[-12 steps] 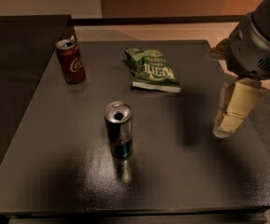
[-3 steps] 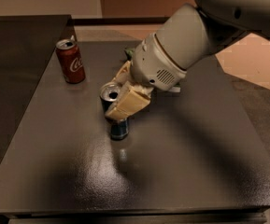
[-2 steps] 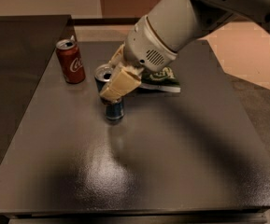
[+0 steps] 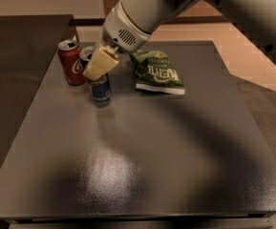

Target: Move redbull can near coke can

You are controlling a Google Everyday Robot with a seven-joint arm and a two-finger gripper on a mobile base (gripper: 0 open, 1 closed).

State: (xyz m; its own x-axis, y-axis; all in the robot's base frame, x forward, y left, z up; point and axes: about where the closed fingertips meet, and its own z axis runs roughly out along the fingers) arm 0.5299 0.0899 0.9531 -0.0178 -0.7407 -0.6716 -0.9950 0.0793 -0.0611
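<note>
Carried leftward across the table (image 4: 175, 151) since a second ago, the redbull can (image 4: 100, 88) is held upright, clamped in the pincer (image 4: 100, 65), just right of the coke can (image 4: 70, 66); only a release is judged needed.

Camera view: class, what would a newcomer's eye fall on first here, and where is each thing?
The big pale arm reaches in from the top right, its end effector closed on the redbull can at the far left of the dark table. The red coke can stands just left of that can, and a green snack bag lies to its right.
</note>
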